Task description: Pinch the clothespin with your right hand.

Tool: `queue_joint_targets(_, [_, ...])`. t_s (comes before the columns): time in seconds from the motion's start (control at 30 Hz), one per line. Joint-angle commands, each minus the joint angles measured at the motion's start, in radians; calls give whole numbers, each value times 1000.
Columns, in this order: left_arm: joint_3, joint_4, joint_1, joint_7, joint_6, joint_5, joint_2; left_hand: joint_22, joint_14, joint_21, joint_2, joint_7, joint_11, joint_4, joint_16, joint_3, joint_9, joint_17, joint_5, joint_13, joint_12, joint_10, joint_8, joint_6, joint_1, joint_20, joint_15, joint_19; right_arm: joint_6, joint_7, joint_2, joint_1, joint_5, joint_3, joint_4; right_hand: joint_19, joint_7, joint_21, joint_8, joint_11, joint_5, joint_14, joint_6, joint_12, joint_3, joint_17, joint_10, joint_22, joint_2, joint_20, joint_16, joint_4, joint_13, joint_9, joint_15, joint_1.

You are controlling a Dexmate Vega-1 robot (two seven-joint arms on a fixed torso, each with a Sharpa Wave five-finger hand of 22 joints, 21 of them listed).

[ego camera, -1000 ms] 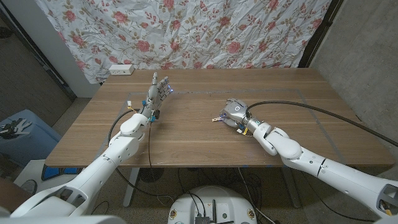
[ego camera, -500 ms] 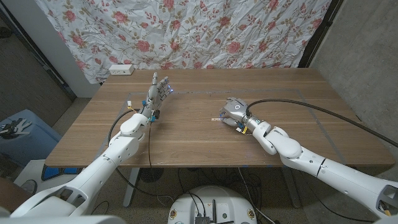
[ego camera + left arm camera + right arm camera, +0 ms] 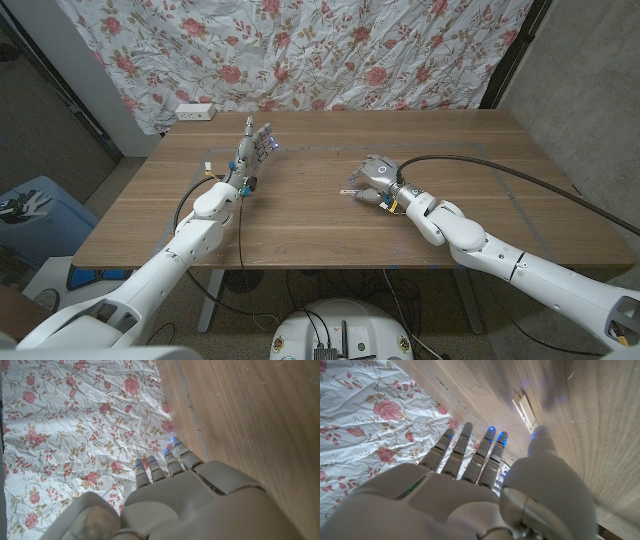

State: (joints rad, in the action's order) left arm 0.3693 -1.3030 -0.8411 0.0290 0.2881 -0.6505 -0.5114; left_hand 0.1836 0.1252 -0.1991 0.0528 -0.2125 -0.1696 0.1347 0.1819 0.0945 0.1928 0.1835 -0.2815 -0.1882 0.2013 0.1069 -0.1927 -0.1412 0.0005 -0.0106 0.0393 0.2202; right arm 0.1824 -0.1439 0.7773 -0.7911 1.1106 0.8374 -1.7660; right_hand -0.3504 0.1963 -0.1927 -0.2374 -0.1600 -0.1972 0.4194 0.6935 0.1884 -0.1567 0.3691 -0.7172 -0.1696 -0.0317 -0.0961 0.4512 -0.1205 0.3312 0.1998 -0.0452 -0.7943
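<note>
The small pale wooden clothespin (image 3: 352,191) is seen lying on the brown wooden worktop (image 3: 300,215), just beside the right robot hand (image 3: 374,178), whose fingers are spread, holding nothing.

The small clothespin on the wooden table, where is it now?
In the head view the small clothespin lies near the middle of the wooden table, just beside the fingertips of the right hand, on the hand's left.

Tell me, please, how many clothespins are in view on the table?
1. The clothespin lies on the wooden table near its middle, at the fingertips of the right hand; the hand may hide part of it.
</note>
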Motion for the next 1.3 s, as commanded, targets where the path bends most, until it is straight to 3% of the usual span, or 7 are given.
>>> queue_joint_targets(0.03, [0,0,0,0,0,0,0,2,8,-7,8,-9,-7,6,8,-1,5,4,-8,-2,6,3,-6,0,3,1,7,6,-5,48,3,0,-53,-23,-22,13,-11,5,18,15,-11,-27,-46,-6,10,2,57,-4,-3,-16,-17,5,-4,-1,-94,27])
queue_joint_targets(0.3, [0,0,0,0,0,0,0,2,8,-7,8,-9,-7,6,8,-1,5,4,-8,-2,6,2,-6,0,3,1,7,6,-37,28,18,-17,-143,-60,-22,32,-46,2,53,58,-7,-76,-179,-5,35,-9,164,-4,13,-30,-56,44,-24,-3,-54,131])
queue_joint_targets(0.53, [0,0,0,0,0,0,0,2,9,-7,8,-9,-7,6,8,-1,5,4,-8,-2,6,2,-6,-1,3,1,7,7,-77,-38,17,-41,-276,-112,7,8,-74,-8,57,90,1,-119,-251,-8,47,-20,242,-4,34,-35,-88,70,-43,-6,-12,201])
queue_joint_targets(0.67, [0,0,0,0,0,0,0,2,9,-7,8,-9,-7,6,8,-1,5,4,-8,-2,6,2,-6,-1,3,1,7,7,-95,-64,15,-47,-330,-131,19,-41,-88,-21,50,97,5,-133,-259,-3,48,-24,259,-3,56,-2,-99,81,-54,-7,-8,230])
queue_joint_targets(0.77, [0,0,0,0,0,0,0,2,9,-8,8,-9,-7,6,8,-1,5,4,-8,-2,6,2,-6,0,3,1,7,7,-108,-86,9,-50,-372,-145,33,-41,-99,-16,50,113,6,-159,-268,-5,48,-27,281,-2,67,15,-114,87,-61,-8,9,247])
queue_joint_targets(0.97, [0,0,0,0,0,0,0,2,9,-7,8,-9,-7,6,8,-1,5,4,-8,-2,6,3,-6,0,3,1,7,7,-103,-125,-5,-61,-430,-168,38,-57,-104,-15,51,115,6,-168,-284,-2,45,-41,293,-1,75,56,-130,81,-74,-10,49,251])
queue_joint_targets(1.3, [0,0,0,0,0,0,0,2,9,-7,8,-9,-8,6,8,-1,5,4,-8,-2,5,1,-6,0,3,1,7,7,-140,-172,-41,-69,-574,-203,83,-61,-118,-12,52,114,6,-171,-294,1,43,-49,295,0,88,77,-140,85,-83,-11,39,264])
